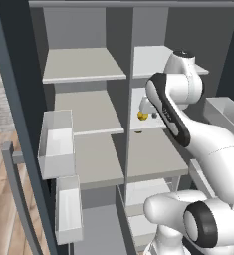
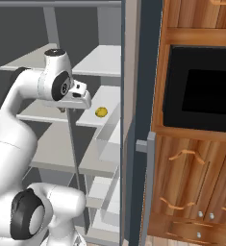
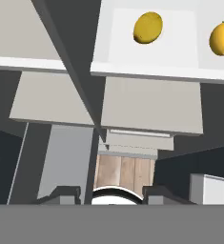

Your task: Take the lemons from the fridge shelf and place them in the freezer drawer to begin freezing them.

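Yellow lemons (image 3: 147,27) lay ahead of the open, empty gripper (image 3: 112,194): likely light, firm, rollable, best pinched across the middle.

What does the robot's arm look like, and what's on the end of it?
The arm is made of smooth, rounded white tubes with dark bands and dark round caps at its joints. Its end effector has two small dark finger tips. No cables show.

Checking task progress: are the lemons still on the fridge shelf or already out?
Still in: two lemons lie on the white shelf, apart from each other, untouched.
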